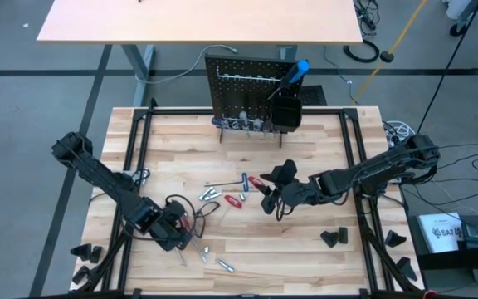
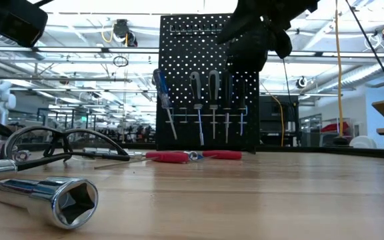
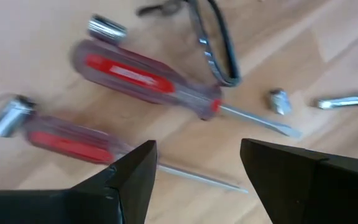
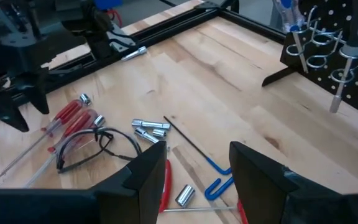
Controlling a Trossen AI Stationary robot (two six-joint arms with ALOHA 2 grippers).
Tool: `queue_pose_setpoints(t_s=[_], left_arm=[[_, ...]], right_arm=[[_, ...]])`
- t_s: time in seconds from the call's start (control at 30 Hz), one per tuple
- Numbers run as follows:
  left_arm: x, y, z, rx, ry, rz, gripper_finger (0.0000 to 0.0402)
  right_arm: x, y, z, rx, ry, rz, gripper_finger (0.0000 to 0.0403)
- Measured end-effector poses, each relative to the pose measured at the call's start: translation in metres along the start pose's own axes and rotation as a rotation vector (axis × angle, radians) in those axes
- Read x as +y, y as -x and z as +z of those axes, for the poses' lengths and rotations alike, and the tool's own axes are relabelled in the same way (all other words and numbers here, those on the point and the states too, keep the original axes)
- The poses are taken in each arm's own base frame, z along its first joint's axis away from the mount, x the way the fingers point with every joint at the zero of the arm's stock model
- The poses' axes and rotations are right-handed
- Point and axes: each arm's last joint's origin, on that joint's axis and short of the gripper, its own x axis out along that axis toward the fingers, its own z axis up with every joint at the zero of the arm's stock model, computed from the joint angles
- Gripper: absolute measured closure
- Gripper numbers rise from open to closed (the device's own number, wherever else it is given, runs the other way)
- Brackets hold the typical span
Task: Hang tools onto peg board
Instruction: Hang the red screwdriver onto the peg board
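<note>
The black peg board (image 1: 251, 87) stands upright at the table's far middle, with screwdrivers hanging in its hooks (image 2: 209, 100) and a blue-handled tool in its black bin (image 1: 287, 108). Two red-handled screwdrivers (image 3: 145, 74) (image 3: 73, 140) lie side by side on the table. My left gripper (image 3: 197, 168) is open just above the nearer one's shaft and touches nothing; it also shows in the high view (image 1: 181, 235). My right gripper (image 1: 270, 202) is open and empty in the air above red-handled tools (image 4: 166, 177) and a blue-handled hex key (image 4: 219, 183).
Safety glasses (image 1: 202, 212) lie beside the screwdrivers. Silver sockets (image 4: 151, 127) and bits (image 1: 222, 266) are scattered over the table's middle and near side; one socket (image 2: 52, 197) lies close to the low camera. Black wedge blocks (image 1: 333, 237) sit near the right and left edges.
</note>
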Motion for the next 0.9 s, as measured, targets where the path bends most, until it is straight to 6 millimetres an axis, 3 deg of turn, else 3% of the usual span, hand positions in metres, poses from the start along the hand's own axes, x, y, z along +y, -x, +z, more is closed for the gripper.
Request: queue_pose_setpoints(t_s=[0.37, 0.9], left_arm=[[-0.008, -0.012, -0.004, -0.081, 0.157, -0.032, 0.0162], [-0.006, -0.024, -0.013, -0.091, 0.207, 0.025, 0.0162]], right_arm=[[0.001, 0.000, -0.001, 0.037, 0.024, 0.044, 0.0234], [0.001, 0.000, -0.002, 0.050, 0.028, 0.057, 0.0234]])
